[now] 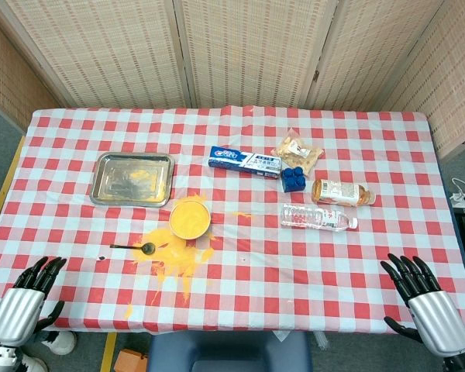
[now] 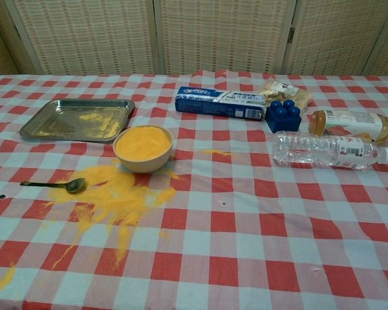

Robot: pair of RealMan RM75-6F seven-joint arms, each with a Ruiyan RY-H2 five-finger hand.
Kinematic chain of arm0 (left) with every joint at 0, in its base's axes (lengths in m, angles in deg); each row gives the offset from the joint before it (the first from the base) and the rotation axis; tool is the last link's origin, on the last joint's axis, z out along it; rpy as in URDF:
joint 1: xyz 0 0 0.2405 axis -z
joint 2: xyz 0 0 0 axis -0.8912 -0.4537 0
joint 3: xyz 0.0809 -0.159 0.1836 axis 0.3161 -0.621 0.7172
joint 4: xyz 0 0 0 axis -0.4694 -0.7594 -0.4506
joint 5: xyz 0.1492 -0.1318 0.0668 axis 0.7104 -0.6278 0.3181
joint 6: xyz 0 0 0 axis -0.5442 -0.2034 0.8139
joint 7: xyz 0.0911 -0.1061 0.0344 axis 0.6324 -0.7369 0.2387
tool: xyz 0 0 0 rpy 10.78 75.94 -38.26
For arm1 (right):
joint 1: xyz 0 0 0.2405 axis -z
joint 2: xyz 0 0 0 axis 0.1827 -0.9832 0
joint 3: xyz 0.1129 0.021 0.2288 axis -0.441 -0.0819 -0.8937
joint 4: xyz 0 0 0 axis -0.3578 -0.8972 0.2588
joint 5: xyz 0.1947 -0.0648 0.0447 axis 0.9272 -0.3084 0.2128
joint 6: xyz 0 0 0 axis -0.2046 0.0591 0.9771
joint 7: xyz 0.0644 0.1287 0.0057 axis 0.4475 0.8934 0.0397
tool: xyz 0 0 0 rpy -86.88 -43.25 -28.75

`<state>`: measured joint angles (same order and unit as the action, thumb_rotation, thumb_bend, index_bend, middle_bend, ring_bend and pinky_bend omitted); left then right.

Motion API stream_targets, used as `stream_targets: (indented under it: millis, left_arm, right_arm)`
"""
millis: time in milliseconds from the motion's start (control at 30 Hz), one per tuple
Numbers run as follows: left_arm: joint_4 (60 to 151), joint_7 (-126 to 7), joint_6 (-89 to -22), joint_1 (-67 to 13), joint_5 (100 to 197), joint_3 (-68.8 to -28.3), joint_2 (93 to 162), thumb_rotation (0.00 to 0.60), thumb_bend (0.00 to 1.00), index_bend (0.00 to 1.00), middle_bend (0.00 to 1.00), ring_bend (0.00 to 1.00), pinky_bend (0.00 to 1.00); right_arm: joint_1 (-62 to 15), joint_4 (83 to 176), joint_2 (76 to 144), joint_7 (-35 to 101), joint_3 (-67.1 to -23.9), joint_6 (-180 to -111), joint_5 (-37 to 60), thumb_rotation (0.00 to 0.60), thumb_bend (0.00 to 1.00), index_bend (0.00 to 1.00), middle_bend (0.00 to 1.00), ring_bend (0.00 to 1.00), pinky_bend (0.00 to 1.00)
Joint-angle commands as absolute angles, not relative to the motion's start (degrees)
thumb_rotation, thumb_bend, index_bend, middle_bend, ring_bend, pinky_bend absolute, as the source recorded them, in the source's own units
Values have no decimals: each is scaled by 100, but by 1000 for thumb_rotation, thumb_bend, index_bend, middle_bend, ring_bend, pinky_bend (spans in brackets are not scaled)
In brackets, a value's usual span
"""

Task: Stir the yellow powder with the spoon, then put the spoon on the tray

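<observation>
A bowl of yellow powder (image 1: 190, 218) (image 2: 143, 145) stands left of the table's middle. The small dark spoon (image 1: 133, 248) (image 2: 55, 185) lies flat on the checked cloth to the bowl's front left, at the edge of spilled powder. A steel tray (image 1: 101, 188) (image 2: 48, 121) with a dusting of powder sits behind the spoon. My left hand (image 1: 25, 301) hovers at the near left table edge, fingers apart, holding nothing. My right hand (image 1: 422, 298) is at the near right edge, fingers spread and empty. Neither hand shows in the chest view.
Yellow powder (image 1: 178, 260) (image 2: 110, 197) is spilled in front of the bowl. A toothpaste box (image 1: 245, 161) (image 2: 220, 103), blue block (image 1: 293, 180) (image 2: 283, 116), snack bag (image 1: 298, 149), tea bottle (image 1: 342, 192) (image 2: 352, 123) and water bottle (image 1: 316, 218) (image 2: 330, 150) lie right of the middle.
</observation>
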<state>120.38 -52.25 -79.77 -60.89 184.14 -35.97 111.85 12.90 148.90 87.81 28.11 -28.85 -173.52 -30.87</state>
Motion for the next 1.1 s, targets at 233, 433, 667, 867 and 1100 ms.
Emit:
stream_targets:
  millis: [233,433,667,867,1100]
  left_arm:
    - [11657,-5444,-8351,-5935,18762,-3856,11681,600,391,48,464,354,585]
    - [11878,-5404,-7525,-5488,18257,-4135,11923,600,395,417,1000,997,1000]
    - [11996,-4628,-6730,-5068,17753,-4338,12175,600,404,443,1000,1000,1000]
    - [11566,-4183,-6537,-4792,17529,-4540,12642,600,406,440,1000,1000,1000]
    - [10722,-3992,-6559,-4543,17449,-4695,13250,600,404,436,1000,1000,1000]
  right_arm:
    - [1253,14899,8797,2876,-2961,-17264,-2882,600,22,0,0,0,0]
    - [1167,14907,8841,2854,-3053,-17072,-2656,600,22,0,0,0,0]
    - [1129,14931,8883,2732,-3061,-16952,-2581,600,22,0,0,0,0]
    - [1115,14937,8880,2733,-3074,-16920,-2519,600,22,0,0,0,0]
    - [1106,14931,8882,2733,-3073,-16889,-2476,600,22,0,0,0,0]
